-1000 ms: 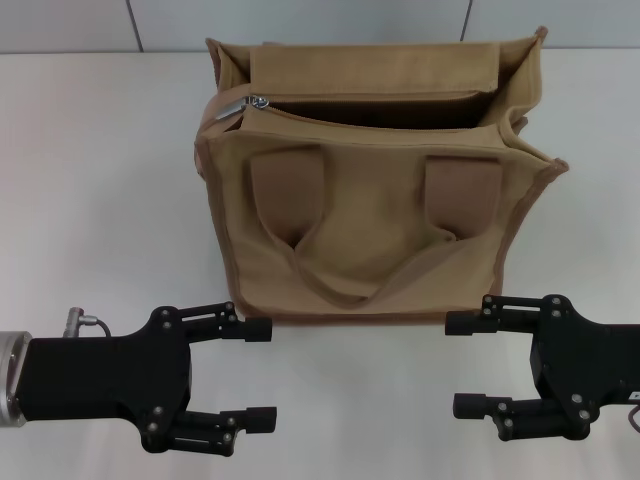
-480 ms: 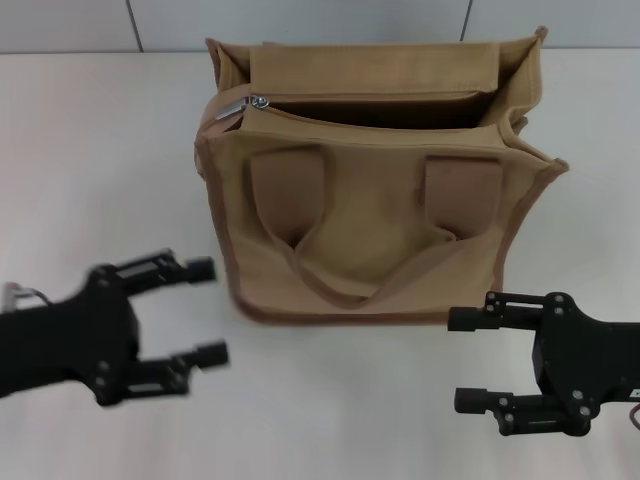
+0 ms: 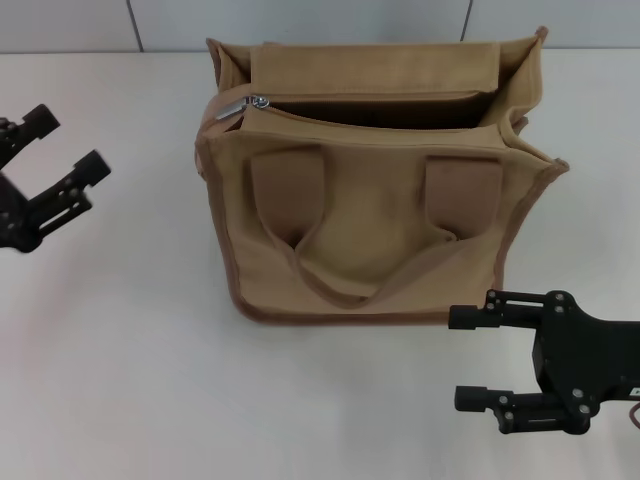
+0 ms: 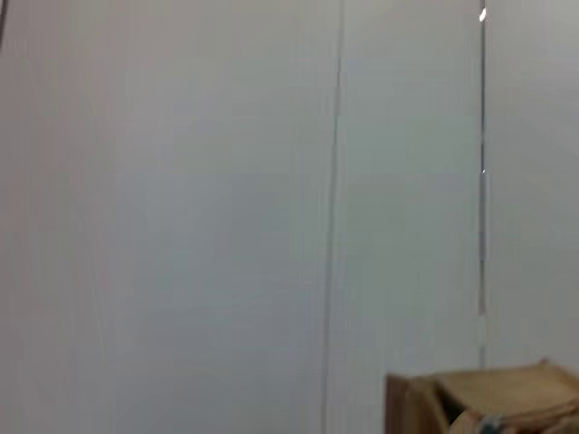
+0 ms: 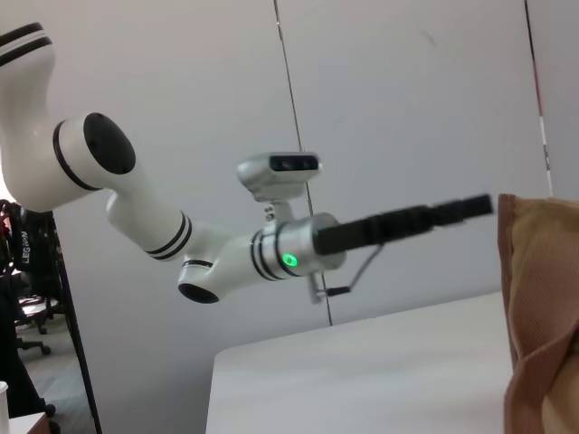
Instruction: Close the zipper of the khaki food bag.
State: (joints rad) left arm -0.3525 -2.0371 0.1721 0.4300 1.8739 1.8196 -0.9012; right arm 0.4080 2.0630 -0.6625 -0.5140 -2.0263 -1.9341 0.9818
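Note:
The khaki food bag [image 3: 375, 215] stands upright in the middle of the white table, its handle hanging down the near side. Its zipper [image 3: 360, 103] lies open along the top, with the silver pull tab [image 3: 258, 101] at the bag's left end. My left gripper [image 3: 68, 147] is open and empty, raised well to the left of the bag. My right gripper [image 3: 462, 358] is open and empty, low near the bag's front right corner. A corner of the bag shows in the left wrist view [image 4: 484, 402] and its edge in the right wrist view [image 5: 541, 307].
The white table [image 3: 130, 350] spreads around the bag. A grey panelled wall [image 3: 300, 22] runs behind it. The left arm [image 5: 226, 253] shows in the right wrist view, stretched toward the bag.
My left gripper has risen from the near table edge and swung far to the left and back, still open. The right gripper and the bag have stayed in place.

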